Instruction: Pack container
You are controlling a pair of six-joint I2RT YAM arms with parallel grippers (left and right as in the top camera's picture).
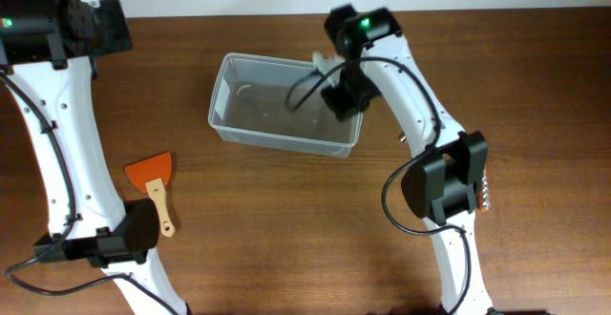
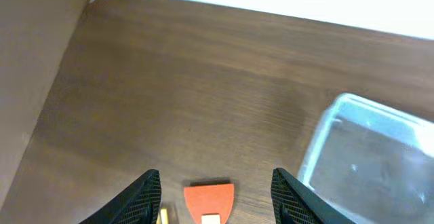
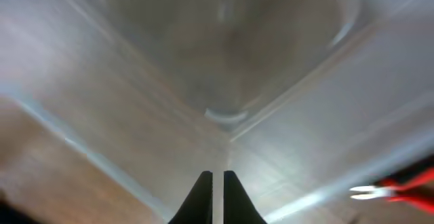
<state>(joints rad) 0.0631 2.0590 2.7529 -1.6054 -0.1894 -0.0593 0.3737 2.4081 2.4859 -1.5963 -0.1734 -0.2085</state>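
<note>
Clear plastic, one container (image 1: 253, 105) sits under the right hand (image 3: 218, 183), pressed together; left hand (image 2: 215, 175) spread, one orange scraper (image 1: 151, 174) apart.

One clear container (image 1: 283, 143), one orange scraper (image 1: 150, 172), one left gripper (image 2: 215, 183), one right gripper (image 3: 218, 187), two grippers in all

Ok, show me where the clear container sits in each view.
Overhead: container upper centre.
Left wrist: container at right edge, low.
Right wrist: container fills the frame, close up.
Shared landmark: orange scraper, left of it in overhead and left wrist.
</note>
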